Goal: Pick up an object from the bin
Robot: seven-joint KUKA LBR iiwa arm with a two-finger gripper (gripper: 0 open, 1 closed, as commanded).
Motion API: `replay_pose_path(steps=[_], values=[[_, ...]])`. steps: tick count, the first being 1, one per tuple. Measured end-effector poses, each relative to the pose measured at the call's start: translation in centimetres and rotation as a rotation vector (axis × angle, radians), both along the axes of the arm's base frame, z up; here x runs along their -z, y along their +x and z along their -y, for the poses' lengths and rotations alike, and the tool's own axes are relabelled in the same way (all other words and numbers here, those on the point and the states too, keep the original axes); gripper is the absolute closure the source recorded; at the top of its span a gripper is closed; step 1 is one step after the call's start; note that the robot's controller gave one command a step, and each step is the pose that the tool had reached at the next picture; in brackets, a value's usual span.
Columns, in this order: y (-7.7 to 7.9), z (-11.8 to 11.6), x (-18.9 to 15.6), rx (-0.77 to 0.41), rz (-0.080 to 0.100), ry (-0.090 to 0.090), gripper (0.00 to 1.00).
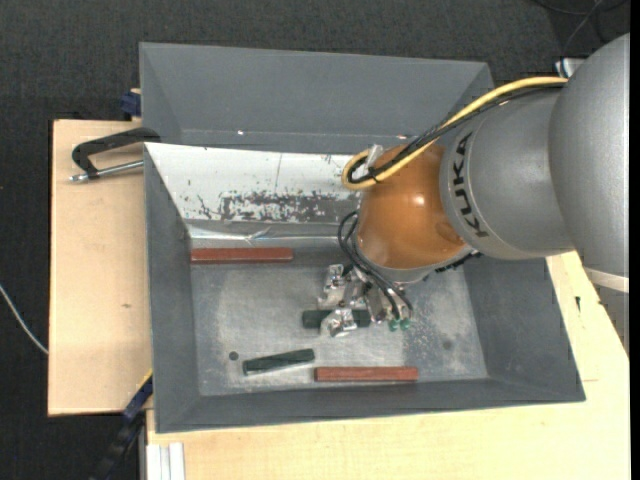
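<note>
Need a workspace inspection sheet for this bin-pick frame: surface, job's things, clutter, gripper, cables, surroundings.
Surface: grey metal bin, floor scuffed, dark speckled marks on the back wall.
Job's things: small dark block mid-floor, right at the gripper; dark bar front left; front red-brown bar; back red-brown bar along the back wall.
Clutter: dark speck beside the dark bar; otherwise nothing seen.
Grippers: gripper low over mid-floor, beside the small dark block; a hold cannot be told.
Cables: yellow cable running over the orange cover; thin white cable far left.
Surroundings: dark floor.
</note>
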State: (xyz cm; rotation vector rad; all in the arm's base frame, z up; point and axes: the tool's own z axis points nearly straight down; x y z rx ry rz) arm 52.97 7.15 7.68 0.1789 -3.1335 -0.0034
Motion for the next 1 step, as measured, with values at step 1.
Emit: replay_pose_path(steps=[1], values=[[0.39, 3.02, -16.48, -0.086, 0.01, -0.001, 1.0]])
